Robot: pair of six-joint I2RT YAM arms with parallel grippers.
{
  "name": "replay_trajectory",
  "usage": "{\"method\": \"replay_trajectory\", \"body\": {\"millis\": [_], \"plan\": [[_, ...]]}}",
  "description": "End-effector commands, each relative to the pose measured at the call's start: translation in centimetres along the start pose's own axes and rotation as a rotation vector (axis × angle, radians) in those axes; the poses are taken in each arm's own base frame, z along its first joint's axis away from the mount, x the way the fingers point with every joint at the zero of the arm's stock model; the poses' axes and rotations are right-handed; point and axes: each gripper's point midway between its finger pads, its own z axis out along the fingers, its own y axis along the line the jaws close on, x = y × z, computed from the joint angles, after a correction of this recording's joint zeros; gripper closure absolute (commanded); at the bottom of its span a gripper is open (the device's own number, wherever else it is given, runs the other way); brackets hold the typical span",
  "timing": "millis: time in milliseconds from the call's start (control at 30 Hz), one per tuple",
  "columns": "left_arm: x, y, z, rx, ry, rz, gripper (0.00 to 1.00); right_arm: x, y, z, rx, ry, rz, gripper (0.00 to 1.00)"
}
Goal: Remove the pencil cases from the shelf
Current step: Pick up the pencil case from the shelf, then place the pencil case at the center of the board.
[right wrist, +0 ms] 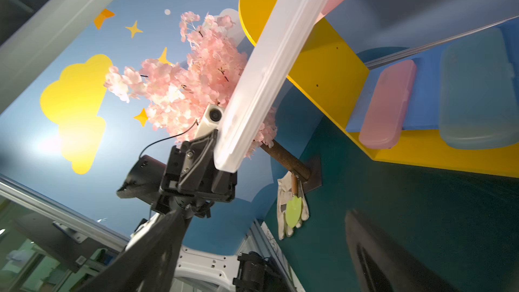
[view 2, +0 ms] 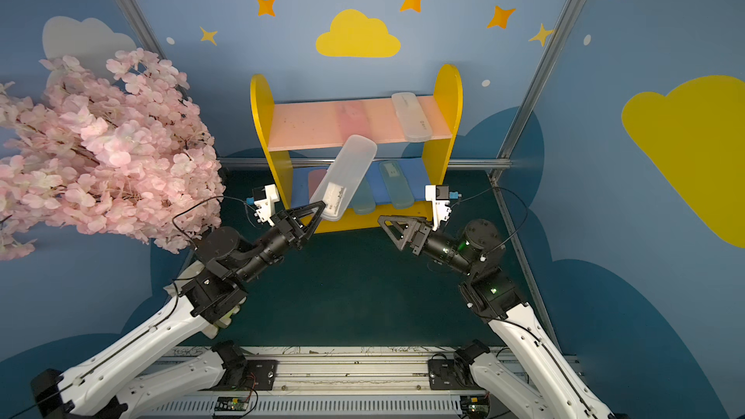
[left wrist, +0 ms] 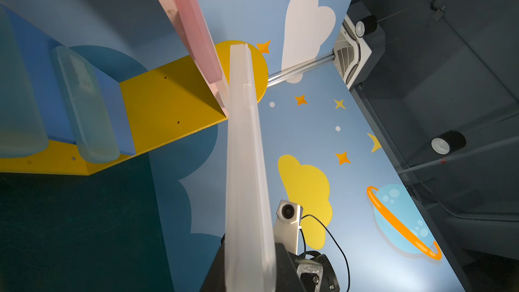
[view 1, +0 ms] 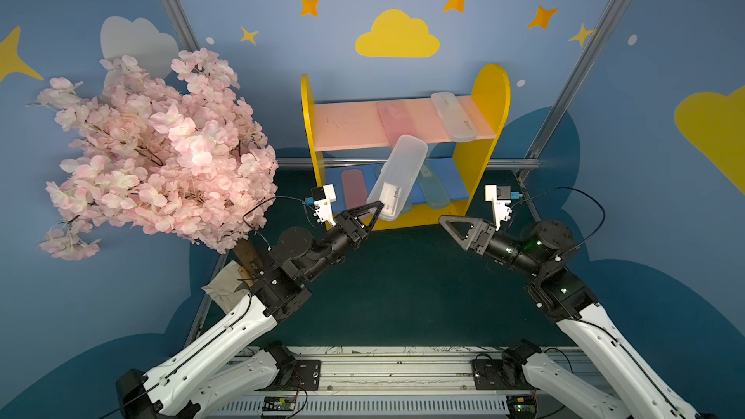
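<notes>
Case (view 1: 399, 173) frosted plastic; shelf (view 1: 490, 90) matt fin.

A pink blossom tree (view 1: 157, 147) stands at the left edge of the dark green mat (view 1: 403, 288). A white glove (right wrist: 281, 227) lies by its trunk, with what looks like a small green trowel (right wrist: 293, 208) on it. A yellow cloud (view 1: 397, 36) decorates the blue wall (view 1: 282, 50).
</notes>
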Motion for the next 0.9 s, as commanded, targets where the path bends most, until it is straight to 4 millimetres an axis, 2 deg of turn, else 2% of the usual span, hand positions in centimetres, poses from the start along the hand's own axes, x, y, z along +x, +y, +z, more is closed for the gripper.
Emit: {"method": "replay_trajectory", "body": {"millis": [0, 200, 467, 867], "plan": [[0.0, -4.0, -0.7, 0.145, -0.036, 0.052, 0.97, -0.9, 1.5, 0.4, -0.063, -0.038, 0.07, 0.1], [2.2, -3.6, 0.3, 0.169, 0.012, 0.043, 0.97, -0.8, 1.2, 1.8, -0.071, -0.033, 0.137, 0.15], [3.3, -3.4, 0.8, 0.172, 0.045, 0.041, 0.97, -1.8, 0.8, 2.1, -0.066, -0.1, 0.168, 0.24], [4.6, -2.4, 0.9, 0.156, 0.082, 0.015, 0.97, -3.4, 1.0, 3.3, -0.094, -0.149, 0.178, 0.48]]}}
